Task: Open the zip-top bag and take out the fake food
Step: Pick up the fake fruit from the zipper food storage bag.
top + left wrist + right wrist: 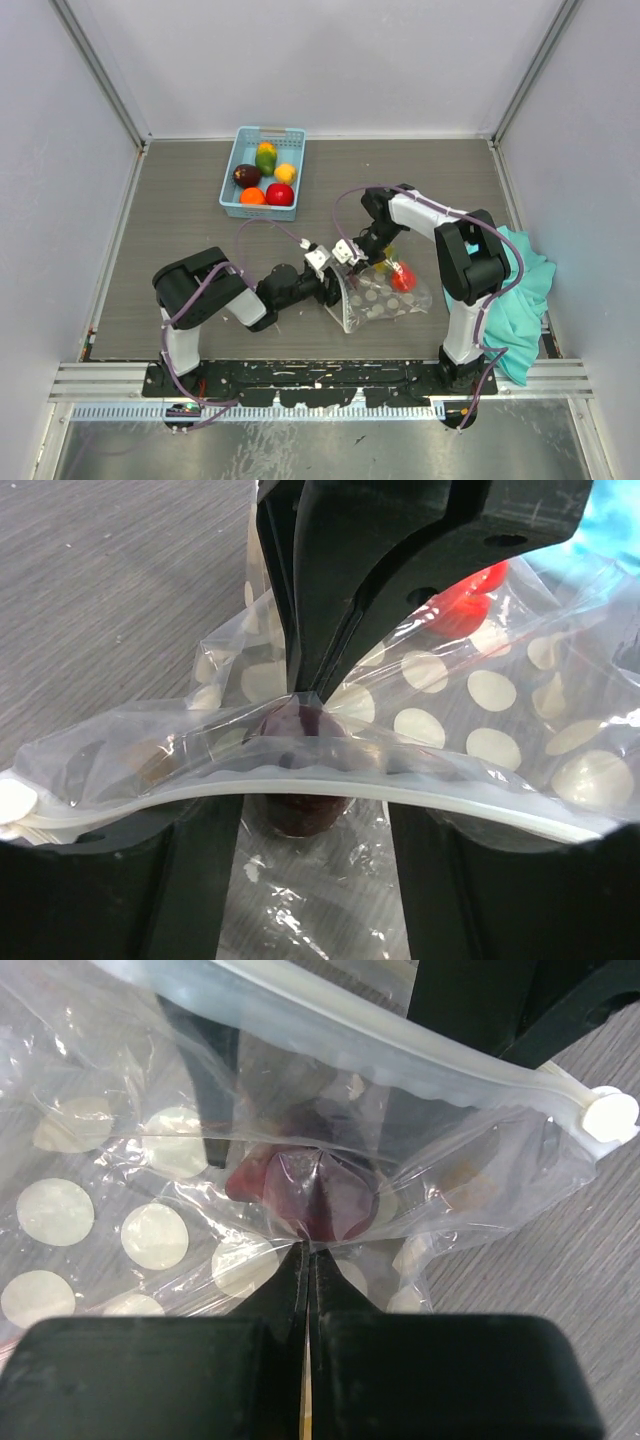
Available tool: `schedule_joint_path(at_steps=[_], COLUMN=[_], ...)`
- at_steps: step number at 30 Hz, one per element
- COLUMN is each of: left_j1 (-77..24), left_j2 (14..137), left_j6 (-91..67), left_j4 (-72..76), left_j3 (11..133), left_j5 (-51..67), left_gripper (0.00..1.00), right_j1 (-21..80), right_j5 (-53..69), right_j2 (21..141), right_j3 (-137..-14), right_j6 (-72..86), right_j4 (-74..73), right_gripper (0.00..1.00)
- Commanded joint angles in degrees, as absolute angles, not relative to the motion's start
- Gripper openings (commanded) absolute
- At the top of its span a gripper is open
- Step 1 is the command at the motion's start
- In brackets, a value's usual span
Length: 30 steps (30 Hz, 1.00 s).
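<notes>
Here the right gripper (308, 1252) pinches the bag (500, 715), jaws closed; the left gripper (315, 825) stands with jaws apart.

dark purple fruit (300, 735) blurred inside zip-top bag (500, 710), red fruit (468, 600) half hidden by right tool (303, 685)

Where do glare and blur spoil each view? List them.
Top external: evenly lit, sharp, only soft shadows. Left wrist: the left fingers are dark blurs; the wrinkled zip-top bag warps the purple fake food. Right wrist: film glints over it.
</notes>
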<state>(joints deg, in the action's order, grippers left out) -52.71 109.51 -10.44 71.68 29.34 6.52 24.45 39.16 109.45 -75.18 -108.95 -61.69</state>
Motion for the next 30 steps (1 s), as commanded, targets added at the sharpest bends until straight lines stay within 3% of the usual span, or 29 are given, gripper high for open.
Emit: schedule_joint_path(at_steps=[1,7,16,23,30], left_j1=[-52.2,-52.2,-52.2,-52.3,-53.2], left_j2=[105.9,98.5,89.0,88.7,90.9], left_j6=[-16.3,-25.2,-36.4,-40.4,-40.8], left_j4=[71.4,57.8,31.4,25.3,24.9], left_j3=[30.8,30.9,35.9,36.2,38.2], left_j5=[6.2,3.6,2.9,2.9,2.7], left_gripper=[0.62,0.67,0.65,0.6,0.62], right_j1=[25.7,25.6,25.4,24.7,24.7], right_j5=[41.8,42.8,45.8,45.8,46.5], right_j2=[109.4,109.3,109.7,109.9,109.8], right_j3=[-75.0,-75.3,-76.5,-76.1,-75.8], right_j6=[-109.4,-109.1,-108.5,-107.0,-106.6], right_j4=[-65.2,-65.8,-67.9,-66.5,-66.1], right_gripper=[0.01,0.01,0.01,0.01,0.01])
